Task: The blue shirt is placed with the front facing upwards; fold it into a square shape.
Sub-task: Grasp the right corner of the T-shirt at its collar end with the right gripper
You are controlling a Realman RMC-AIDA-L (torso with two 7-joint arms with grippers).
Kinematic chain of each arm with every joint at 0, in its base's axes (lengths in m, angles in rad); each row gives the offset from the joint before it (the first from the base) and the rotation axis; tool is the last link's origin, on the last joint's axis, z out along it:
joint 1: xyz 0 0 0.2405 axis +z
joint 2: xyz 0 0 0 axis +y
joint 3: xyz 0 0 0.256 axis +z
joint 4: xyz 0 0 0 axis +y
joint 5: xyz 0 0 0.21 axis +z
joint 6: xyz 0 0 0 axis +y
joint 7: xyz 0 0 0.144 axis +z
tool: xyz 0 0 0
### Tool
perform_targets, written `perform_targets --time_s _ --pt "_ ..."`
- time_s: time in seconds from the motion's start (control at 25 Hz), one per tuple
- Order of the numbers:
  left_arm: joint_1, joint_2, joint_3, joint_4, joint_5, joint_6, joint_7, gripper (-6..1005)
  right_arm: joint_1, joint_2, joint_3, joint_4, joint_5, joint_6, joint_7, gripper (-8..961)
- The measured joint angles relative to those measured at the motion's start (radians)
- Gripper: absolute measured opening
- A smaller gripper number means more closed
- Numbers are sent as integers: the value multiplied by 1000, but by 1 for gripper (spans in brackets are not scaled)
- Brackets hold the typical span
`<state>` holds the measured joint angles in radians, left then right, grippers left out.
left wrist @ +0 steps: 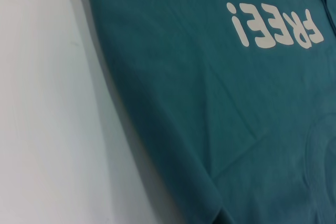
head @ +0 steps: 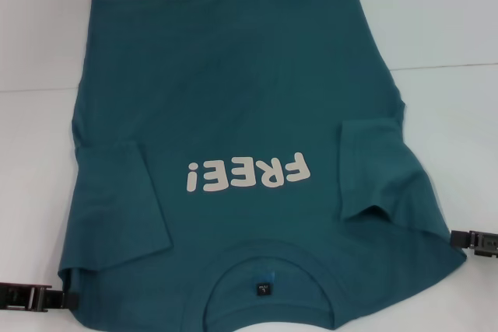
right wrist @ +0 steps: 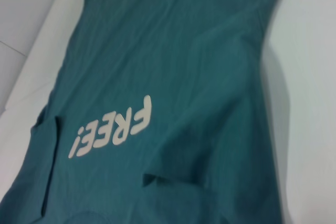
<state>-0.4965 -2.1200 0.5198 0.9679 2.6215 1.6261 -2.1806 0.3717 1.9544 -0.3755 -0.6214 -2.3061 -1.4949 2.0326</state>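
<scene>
Head view: blue shirt is laid flat on the white tabletop, print up, collar nearest, sleeves folded in. Left gripper and right gripper are seen at the shoulder corners; the left is nearly shut; the right's jaw opening can't be told.
Left wrist view: soft, limp cotton, judged light.
Right wrist view: shoulder edges are judged best for pinching.

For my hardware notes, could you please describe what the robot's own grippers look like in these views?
Little shows. The left gripper is a black, blocky, segmented metal piece with pale highlights; the right gripper is a similar black, boxy part. Dark fingertips are visible but no cables or markings, and the wrist views show neither.
</scene>
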Motion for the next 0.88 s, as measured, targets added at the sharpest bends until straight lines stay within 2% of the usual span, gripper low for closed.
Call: perform_targets --time_s 0.88 --pt "-4 0 -4 0 0 -2 0 28 20 0 -52 -26 -18 -5 64 944"
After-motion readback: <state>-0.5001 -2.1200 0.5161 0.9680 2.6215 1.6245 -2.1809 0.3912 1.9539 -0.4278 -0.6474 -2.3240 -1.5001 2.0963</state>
